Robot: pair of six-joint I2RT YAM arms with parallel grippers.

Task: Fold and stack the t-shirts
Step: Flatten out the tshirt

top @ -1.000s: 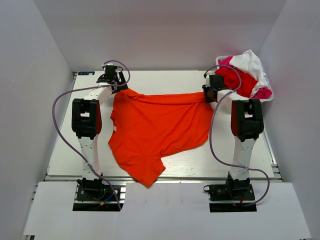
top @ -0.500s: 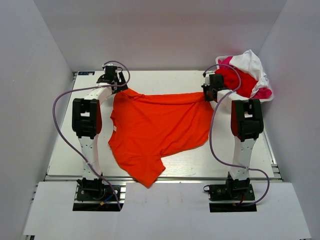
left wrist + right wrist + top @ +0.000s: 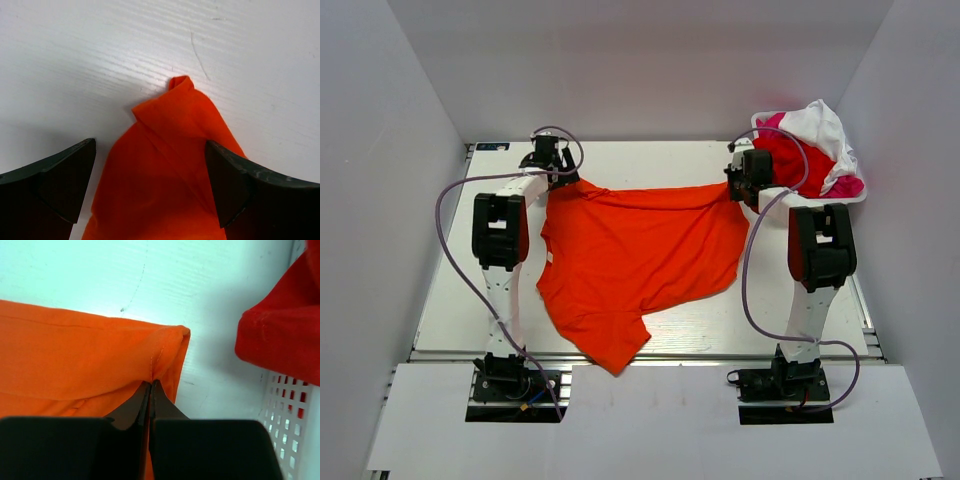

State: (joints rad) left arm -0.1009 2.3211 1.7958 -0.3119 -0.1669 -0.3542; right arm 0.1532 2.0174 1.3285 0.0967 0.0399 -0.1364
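while the orange t-shirt lies spread across the middle of the white table, you have one arm at each of its far corners. your right gripper has its jaws pressed together on the shirt's far right corner, pinching the cloth at the stitched hem seam, just short of the folded edge. your left gripper stands spread wide over the far left corner: in the left wrist view the two dark fingers sit on either side of a pointed, folded tip of orange cloth and are not closed on it. the far edge of the shirt runs between the two grippers with a few ridges in it, and the near part slopes toward the left arm's base, with one flap reaching the table's near edge. at the far right, just beside your right gripper, the other t-shirts sit heaped in a white perforated basket: the red one nearest the gripper, the white one behind it, and the magenta-pink one at the right rim.
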